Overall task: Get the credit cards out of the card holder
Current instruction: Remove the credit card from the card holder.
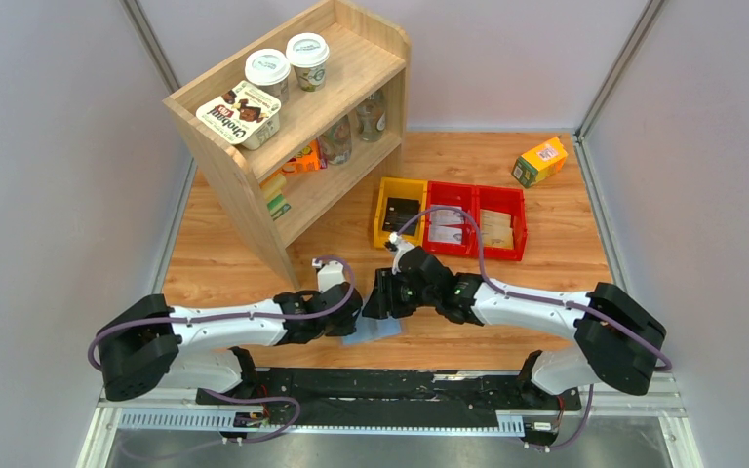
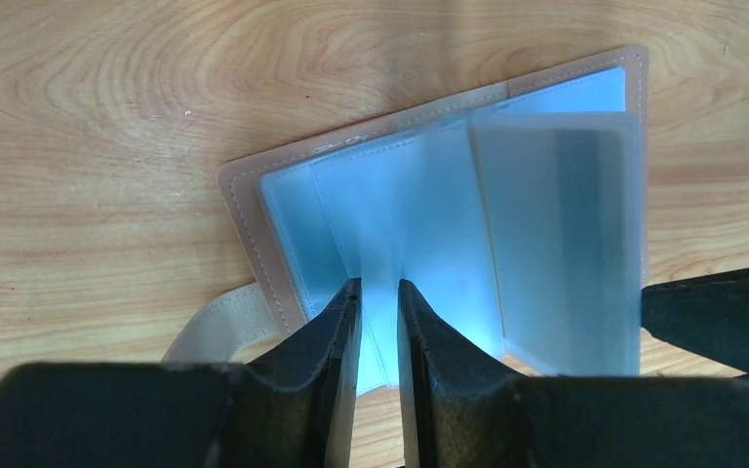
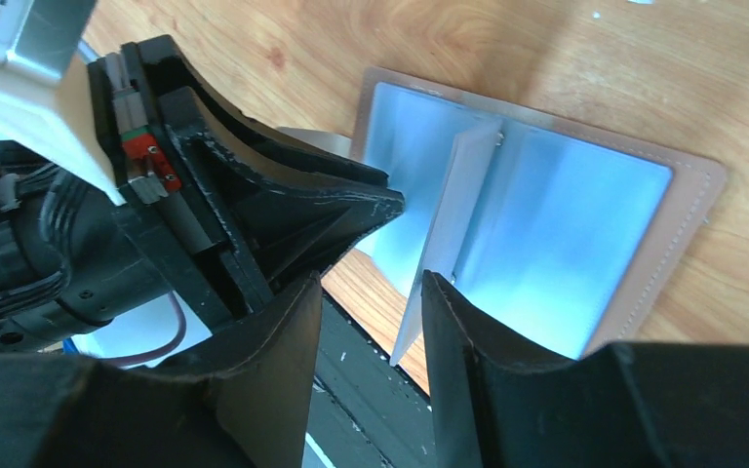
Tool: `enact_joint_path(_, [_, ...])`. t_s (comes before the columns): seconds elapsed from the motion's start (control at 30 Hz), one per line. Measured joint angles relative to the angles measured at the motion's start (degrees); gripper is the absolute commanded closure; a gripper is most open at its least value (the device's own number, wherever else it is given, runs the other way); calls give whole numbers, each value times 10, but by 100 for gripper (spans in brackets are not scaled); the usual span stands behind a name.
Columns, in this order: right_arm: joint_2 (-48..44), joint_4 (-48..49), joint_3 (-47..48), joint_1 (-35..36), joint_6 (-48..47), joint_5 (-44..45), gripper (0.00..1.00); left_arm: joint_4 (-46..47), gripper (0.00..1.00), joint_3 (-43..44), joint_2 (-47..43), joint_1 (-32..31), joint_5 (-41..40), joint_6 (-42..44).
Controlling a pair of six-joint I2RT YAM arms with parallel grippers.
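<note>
As the left claw (image 2: 378, 285) presses on the card holder (image 2: 400, 195), bins (image 1: 473, 187) stand beyond.

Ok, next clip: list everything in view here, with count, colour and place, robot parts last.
Card holder: one, grey-blue inside, taupe edge, lying open at the table's near edge; no card clearly visible in it.
Shelf unit: one, light wood, back left.
Cups: two, with white lids, shelf top.
Chobani pack: one, white, shelf top beside the cups.
Jars: at least two, clear, middle shelf.
Yellow bin: one, mid-table.
Red bins: two, right of the yellow one.
Carton: one, orange and green, back right.
Table: one, wood.
Left gripper: black, nearly closed, empty, on the card holder.
Right gripper: black, open around a raised pocket leaf.
</note>
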Motion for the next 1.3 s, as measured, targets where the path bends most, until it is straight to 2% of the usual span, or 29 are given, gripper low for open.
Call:
enact_joint_path(0.2, [42, 41, 3, 0, 2, -28, 59, -7, 68, -16, -30, 0, 0, -12])
enact_joint_path(0.33, [84, 51, 3, 0, 4, -41, 58, -26, 65, -31, -85, 0, -10, -30])
enact_joint_path(0.47, [95, 52, 3, 0, 8, -44, 48, -41, 64, -44, -135, 0, -24, -44])
enact_joint_path(0.63, [93, 57, 4, 0, 9, -54, 43, -48, 64, -52, -166, 0, -33, -56])
enact_joint_path(1.3, [84, 86, 24, 0, 10, -100, 48, -61, 64, -61, -211, 0, -44, -77])
